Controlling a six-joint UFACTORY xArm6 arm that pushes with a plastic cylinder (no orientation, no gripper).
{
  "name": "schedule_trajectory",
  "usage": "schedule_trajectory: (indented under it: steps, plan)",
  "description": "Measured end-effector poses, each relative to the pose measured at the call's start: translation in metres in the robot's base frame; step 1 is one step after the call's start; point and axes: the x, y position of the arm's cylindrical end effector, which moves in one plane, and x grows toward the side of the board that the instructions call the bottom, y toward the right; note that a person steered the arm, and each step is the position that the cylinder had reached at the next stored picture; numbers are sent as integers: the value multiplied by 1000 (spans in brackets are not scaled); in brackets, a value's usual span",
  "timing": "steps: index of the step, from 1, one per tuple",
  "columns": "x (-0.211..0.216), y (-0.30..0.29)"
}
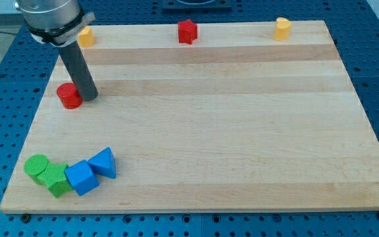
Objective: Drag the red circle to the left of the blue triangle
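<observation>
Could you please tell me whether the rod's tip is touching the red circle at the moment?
Touching, it appears: in the camera view my tip sits directly against the right edge of the red circle, with no board visible between them.

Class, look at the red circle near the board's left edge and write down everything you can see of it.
The red circle is a short, solid-looking red cylinder lying flat on the wooden board, near the view's left edge and well above the blue triangle. Its top face is round and plain. My tip stands right against its right side, apparently touching it. No other block touches it.
</observation>
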Motion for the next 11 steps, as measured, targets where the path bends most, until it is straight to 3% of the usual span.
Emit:
schedule_trajectory:
  steps: [1, 2, 3, 5, 7, 11]
  plan:
    - [-33, -12]
    - [-28, -56]
    - [-3, -60]
    - [7, -12]
    - [3, 3]
    - [45, 20]
